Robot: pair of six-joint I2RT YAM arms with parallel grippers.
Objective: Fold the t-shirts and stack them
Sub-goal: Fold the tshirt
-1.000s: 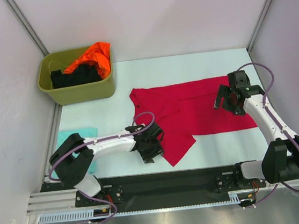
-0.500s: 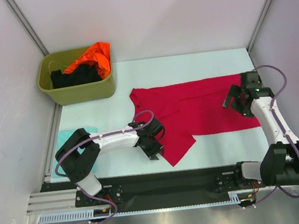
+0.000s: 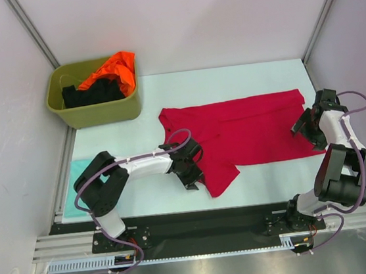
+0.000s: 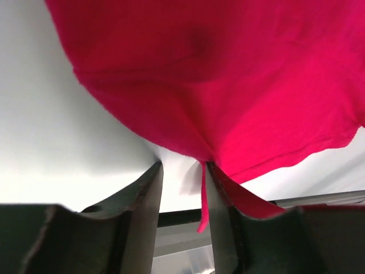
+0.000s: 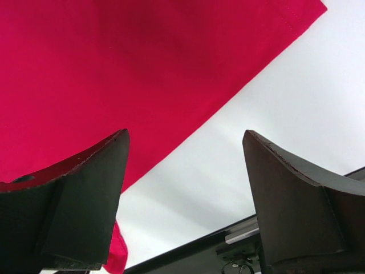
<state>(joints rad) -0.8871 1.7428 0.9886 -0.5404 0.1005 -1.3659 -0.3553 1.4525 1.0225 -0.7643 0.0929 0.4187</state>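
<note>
**Crimson shirt lying crosswise, one gripper at each end**

Starting at the left gripper (image 4: 182,171): narrowed about halfway, with pale table (image 4: 57,142) showing through the gap. Against the inner face of one finger (image 4: 219,228), a thin hanging edge of the crimson t-shirt (image 4: 228,74). Not visibly clamped, so better read as lined up for a pinch than as holding. Placed, in the overhead view, at the shirt's left near corner, just beside the sleeve flap that points toward the arm bases.

Over at the right gripper (image 5: 185,137): spread wide, gripping nothing, straddling the shirt's near edge with cloth below one finger and bare table below the other.

Outward from both: spread flat across the middle and right of the table, long axis running left to right, one end at each gripper. Neither arm nearer overall, then; each close to its own end. Probably calls for a pinch at both ends and a fold carried across together.

Further off: a pale teal t-shirt (image 3: 80,167), folded at the left near edge, partly under the left arm and well apart from the crimson one. At the far left, an orange t-shirt (image 3: 115,66) and a black t-shirt (image 3: 92,93) heaped in the olive-green tub (image 3: 94,114).
</note>
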